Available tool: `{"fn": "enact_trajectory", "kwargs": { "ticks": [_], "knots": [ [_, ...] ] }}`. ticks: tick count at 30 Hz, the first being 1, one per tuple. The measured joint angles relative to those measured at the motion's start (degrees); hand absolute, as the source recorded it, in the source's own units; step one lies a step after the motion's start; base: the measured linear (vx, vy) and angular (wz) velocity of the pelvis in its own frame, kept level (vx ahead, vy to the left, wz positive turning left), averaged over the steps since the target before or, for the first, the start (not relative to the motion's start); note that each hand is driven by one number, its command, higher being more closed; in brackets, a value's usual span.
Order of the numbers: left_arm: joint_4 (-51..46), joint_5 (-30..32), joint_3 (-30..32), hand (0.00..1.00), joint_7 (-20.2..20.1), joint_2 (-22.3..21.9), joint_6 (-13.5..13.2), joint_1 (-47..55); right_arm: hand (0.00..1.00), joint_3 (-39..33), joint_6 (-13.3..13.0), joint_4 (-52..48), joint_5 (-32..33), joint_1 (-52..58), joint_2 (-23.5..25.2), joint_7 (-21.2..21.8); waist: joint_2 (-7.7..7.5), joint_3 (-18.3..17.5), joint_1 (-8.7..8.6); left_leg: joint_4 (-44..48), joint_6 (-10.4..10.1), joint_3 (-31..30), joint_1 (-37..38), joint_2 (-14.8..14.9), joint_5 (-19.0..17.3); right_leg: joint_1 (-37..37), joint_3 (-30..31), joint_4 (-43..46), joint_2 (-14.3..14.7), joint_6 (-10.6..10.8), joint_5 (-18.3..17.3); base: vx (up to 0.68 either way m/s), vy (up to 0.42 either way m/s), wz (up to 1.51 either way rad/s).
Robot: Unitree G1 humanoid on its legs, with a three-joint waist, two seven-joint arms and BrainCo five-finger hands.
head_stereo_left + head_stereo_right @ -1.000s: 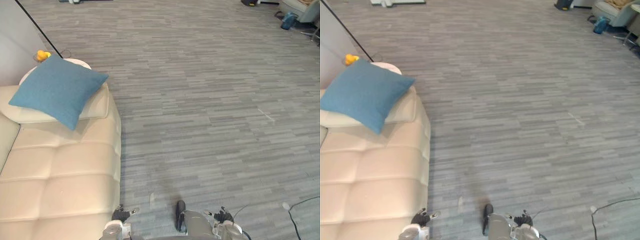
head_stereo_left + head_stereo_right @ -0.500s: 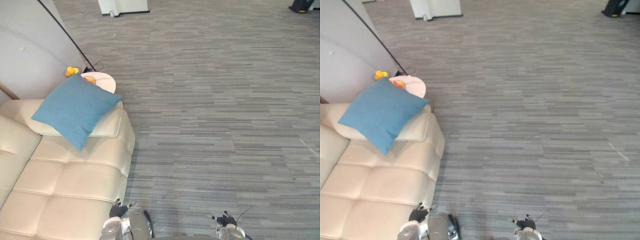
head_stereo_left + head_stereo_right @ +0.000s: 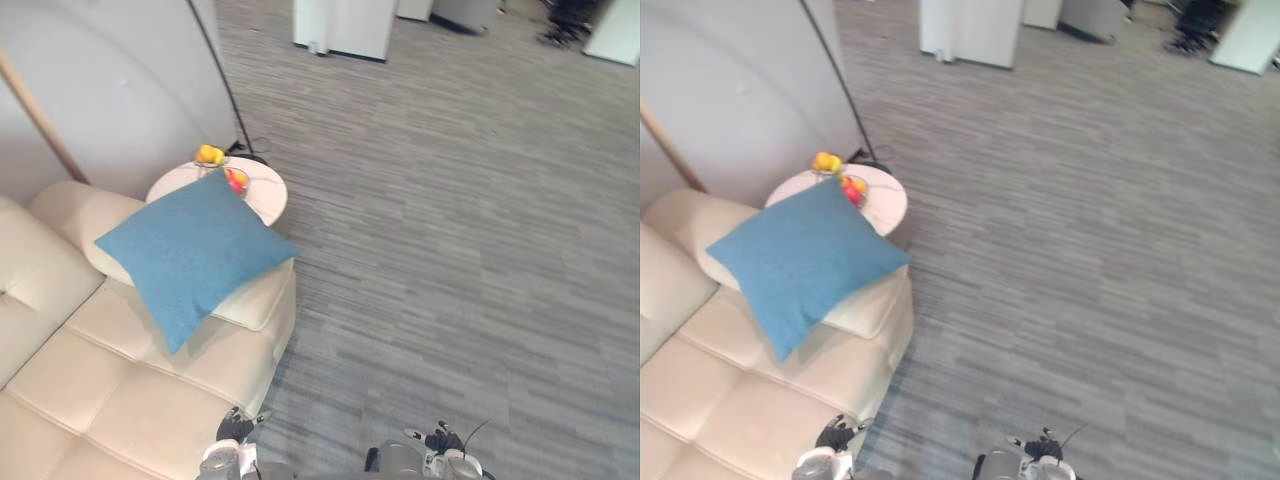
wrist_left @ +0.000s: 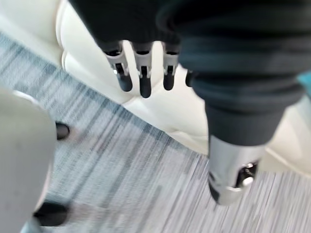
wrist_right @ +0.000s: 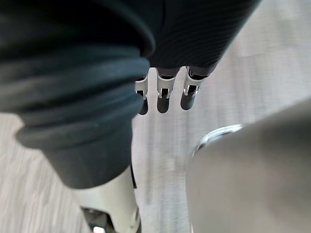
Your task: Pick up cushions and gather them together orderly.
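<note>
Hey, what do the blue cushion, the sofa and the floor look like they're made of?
Cushion: likely woven fabric, matte, fine even texture.
Sofa: cream leather or imitation, smooth, slight sheen, tufted seams.
Floor: grey carpet, probably tiles, matte and streaked.

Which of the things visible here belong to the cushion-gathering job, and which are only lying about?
For the job: blue cushion, resting on the armrest of the cream sofa.
Lying about: round side table, fruit on it.
</note>
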Motion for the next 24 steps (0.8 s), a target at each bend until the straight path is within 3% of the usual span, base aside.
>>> {"fn": "enact_trajectory", "kwargs": {
  "ticks": [1,2,3,5,6,8,9,11,13,15,16,17,20,22,23,24],
  "knots": [
    [0.0,0.1,0.0,0.00,0.0,-0.1,0.0,-0.1,0.00,0.0,0.0,-0.1,0.0,0.0,0.1,0.0,-0.21,-0.1,-0.01,1.5,-1.4,-2.2,0.4,0.2,-2.0,0.2,2.7,-4.4,0.8,0.0,2.0,0.44,-0.386,1.02],
    [-0.1,0.6,0.4,0.00,0.0,-0.2,0.0,-0.1,0.00,-0.1,0.0,-0.1,0.1,0.3,0.4,0.0,-0.89,-0.5,-0.04,3.3,-3.0,-5.2,0.4,0.0,-4.4,0.3,4.4,-5.3,0.5,0.6,7.0,0.46,-0.406,1.08],
    [0.0,0.7,0.6,0.00,0.0,-0.7,0.0,-0.2,0.00,-0.2,0.0,-0.1,0.2,0.3,0.4,0.1,-0.70,-0.8,-0.06,3.6,-3.4,-6.3,0.5,0.5,-4.7,0.2,3.5,-3.6,0.7,0.1,6.9,0.47,-0.391,1.15],
    [-0.1,1.1,0.6,0.00,0.0,-3.3,-0.2,0.2,0.00,-0.1,0.1,-0.1,0.0,0.2,-1.3,0.0,2.63,-1.8,0.04,4.5,-4.7,-8.7,0.0,3.5,-4.2,0.4,-2.2,0.9,1.2,-2.0,1.0,0.45,-0.343,1.05],
    [-0.2,1.1,0.6,0.00,0.0,-3.8,-0.3,0.3,0.00,-0.1,0.1,-0.1,-0.1,0.2,-1.6,0.0,3.12,-1.9,0.02,5.6,-4.9,-8.7,-0.6,4.0,-4.0,0.7,-3.5,1.4,1.1,-2.5,0.2,0.42,-0.319,1.09],
    [-0.4,1.1,0.7,0.00,-0.3,-4.2,-0.2,-0.7,0.00,0.1,0.5,0.0,0.0,0.1,-2.0,0.0,3.84,-1.7,-0.43,23.2,-7.2,-7.6,-9.4,7.0,-1.7,5.7,-8.7,-1.1,1.1,-4.0,-2.0,0.38,-0.296,1.07],
    [-0.7,1.1,0.8,0.00,-0.2,-4.2,-0.2,-0.7,0.00,0.1,0.5,0.0,0.0,0.1,-1.9,0.0,3.79,-1.7,-0.37,26.3,-7.3,-6.4,-11.0,7.9,-1.7,6.7,-9.6,-1.9,1.2,-4.1,-2.0,0.33,-0.241,0.78],
    [-2.2,1.1,1.3,0.00,-0.2,-4.1,-0.4,-0.5,0.00,0.7,0.7,0.0,0.1,0.7,-1.3,0.0,2.55,-1.0,0.00,33.4,-6.9,4.7,-15.4,12.5,-1.8,12.9,-13.2,-6.1,1.0,-4.6,-2.0,0.31,-0.183,0.71],
    [-3.1,1.1,0.4,0.00,-0.3,-4.2,-0.4,-0.6,0.00,1.1,0.7,-0.1,0.1,1.4,-0.7,0.0,1.31,-1.1,-0.03,30.3,-4.1,14.8,-17.9,14.7,-0.6,16.8,-17.0,-10.1,-0.1,-4.5,-2.0,0.21,-0.102,0.79],
    [-3.9,1.1,-0.1,0.00,-0.3,-4.2,-0.4,-1.3,0.00,1.1,1.0,-0.2,0.2,2.0,-0.5,0.0,1.04,-1.1,-0.08,20.4,-0.6,28.2,-20.6,16.3,2.4,19.2,-21.2,-12.9,-0.9,-3.6,-1.5,0.23,0.014,0.79],
    [-3.9,1.1,-0.1,0.00,-0.3,-4.2,-0.4,-1.3,0.00,1.0,1.0,-0.3,0.2,2.0,-0.5,0.0,1.12,-1.1,-0.06,18.1,-0.1,30.5,-20.7,16.3,4.0,19.3,-21.6,-12.9,-1.0,-3.5,-1.5,0.29,0.108,0.61],
    [-3.9,1.1,-0.1,0.00,-0.2,-4.2,-0.4,-1.1,0.00,1.0,1.0,-0.3,0.2,2.1,-0.7,-0.1,1.62,-1.3,0.00,13.4,0.8,33.6,-20.7,15.9,9.2,19.6,-22.0,-12.7,-0.8,-2.4,-1.7,0.27,0.126,0.40],
    [-3.2,1.1,-0.1,0.00,-0.3,-2.0,-0.4,-0.7,0.00,0.6,1.4,-1.9,-0.1,2.3,1.8,0.0,-1.99,-1.8,0.20,7.1,0.5,33.0,-16.4,8.5,9.2,20.6,-19.7,-10.1,-5.5,-1.0,-1.5,0.29,0.197,0.40],
    [-2.4,1.2,-0.2,0.00,-0.3,-1.5,-0.4,-0.7,0.00,0.2,1.4,-2.0,-0.1,2.1,2.2,0.0,-2.50,-1.7,0.22,3.9,0.5,32.9,-12.9,5.5,9.2,20.1,-18.4,-4.2,-8.3,0.0,-0.8,0.25,0.233,0.30],
    [-1.7,1.2,-0.2,0.00,-0.3,-1.3,-0.3,-0.5,0.00,0.2,1.3,-2.2,-0.3,2.0,2.1,0.1,-2.36,-1.7,0.18,1.2,0.7,32.1,-10.1,3.7,9.1,18.0,-16.4,3.5,-10.3,-0.2,1.0,0.21,0.187,0.39],
    [-1.1,1.2,-0.4,0.00,-0.3,-1.1,-0.3,-0.5,0.00,0.1,1.2,-2.3,-0.5,2.0,1.9,0.0,-1.96,-1.5,-0.08,-0.4,1.0,30.3,-8.0,2.7,8.6,15.2,-13.8,11.5,-11.3,-1.8,3.5,0.21,0.156,0.50]
  ]
}}
